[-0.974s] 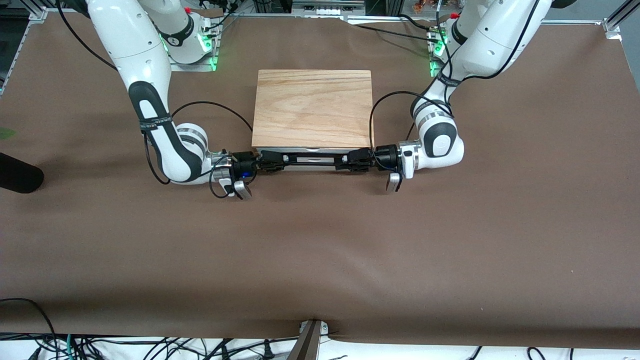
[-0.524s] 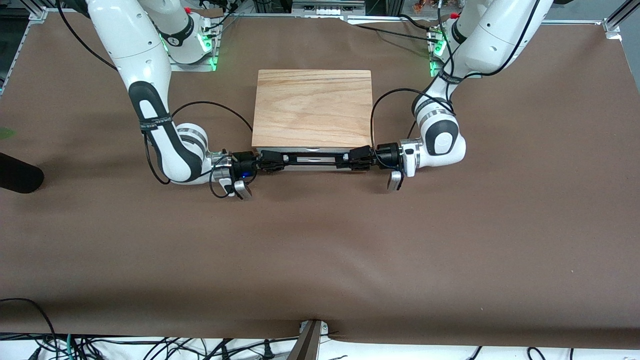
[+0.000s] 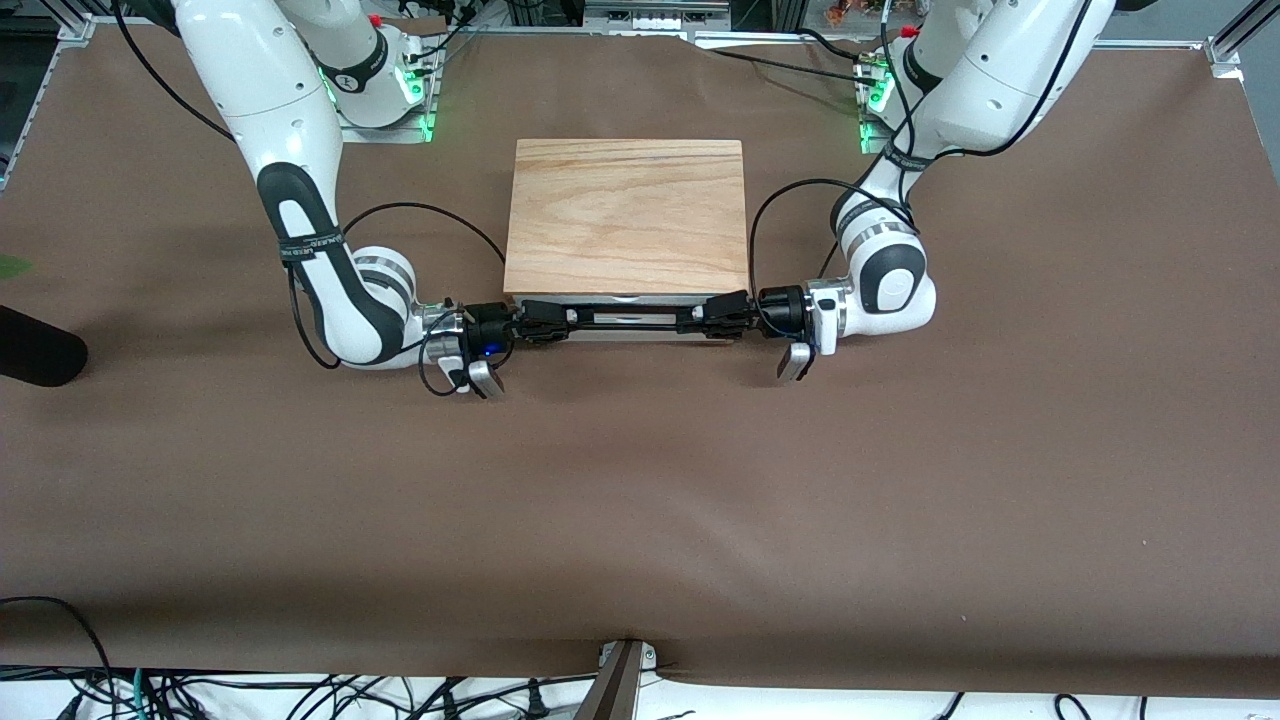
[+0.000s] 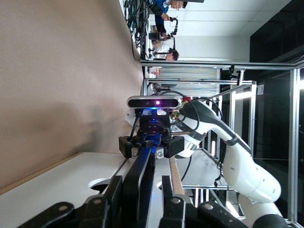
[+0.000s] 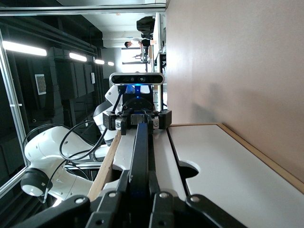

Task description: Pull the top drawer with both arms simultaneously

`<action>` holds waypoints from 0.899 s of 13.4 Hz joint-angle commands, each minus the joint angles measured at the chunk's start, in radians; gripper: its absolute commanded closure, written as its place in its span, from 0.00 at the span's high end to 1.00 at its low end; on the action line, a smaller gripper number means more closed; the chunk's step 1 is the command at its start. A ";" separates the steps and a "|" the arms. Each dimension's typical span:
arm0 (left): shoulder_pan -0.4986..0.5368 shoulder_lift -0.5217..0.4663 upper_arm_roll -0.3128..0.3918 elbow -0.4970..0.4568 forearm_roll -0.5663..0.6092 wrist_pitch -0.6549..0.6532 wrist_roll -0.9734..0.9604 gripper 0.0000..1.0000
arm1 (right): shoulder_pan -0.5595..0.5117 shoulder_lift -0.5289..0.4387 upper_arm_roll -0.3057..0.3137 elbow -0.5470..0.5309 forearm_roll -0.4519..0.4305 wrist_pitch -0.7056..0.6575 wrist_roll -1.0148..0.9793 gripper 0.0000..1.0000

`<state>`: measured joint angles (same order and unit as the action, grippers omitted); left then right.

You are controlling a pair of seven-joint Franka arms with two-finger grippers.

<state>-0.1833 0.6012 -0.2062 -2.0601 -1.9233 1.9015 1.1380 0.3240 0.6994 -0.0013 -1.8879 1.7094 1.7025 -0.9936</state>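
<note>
The top drawer (image 3: 625, 299) shows as a thin white strip under the cabinet's wood top, with its black bar handle (image 3: 630, 318) in front of it. My right gripper (image 3: 545, 323) is at the handle's end toward the right arm. In the right wrist view the right gripper (image 5: 140, 178) is shut tight on the handle (image 5: 141, 142). My left gripper (image 3: 705, 318) is at the handle's other end. In the left wrist view the left gripper (image 4: 141, 185) straddles the handle (image 4: 145, 161). One finger touches the bar and a gap shows at the other.
The cabinet's light wood top slab (image 3: 625, 215) stands mid-table between the arm bases. A lower white drawer front (image 5: 223, 171) with a finger notch sits below the top drawer. Brown table covering (image 3: 640, 500) stretches toward the front camera. A black object (image 3: 35, 345) lies at the right arm's end.
My left gripper and wrist have slid a little along the handle toward the left arm's end. The right arm and the drawer have not visibly moved.
</note>
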 commanded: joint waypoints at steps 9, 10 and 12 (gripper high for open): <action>0.011 0.038 -0.022 -0.037 -0.011 -0.068 0.100 0.38 | -0.052 -0.017 0.003 0.012 0.004 -0.067 0.019 0.01; 0.008 0.041 -0.022 -0.037 -0.011 -0.070 0.101 0.35 | -0.052 -0.015 0.003 0.012 0.004 -0.067 0.019 0.01; -0.004 0.042 -0.022 -0.037 -0.022 -0.068 0.101 0.35 | -0.052 -0.015 0.003 0.012 0.004 -0.067 0.019 0.01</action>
<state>-0.1661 0.6348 -0.2079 -2.0567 -1.9251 1.8564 1.1910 0.3234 0.7005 -0.0011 -1.8871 1.7084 1.7024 -0.9936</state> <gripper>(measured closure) 0.656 0.824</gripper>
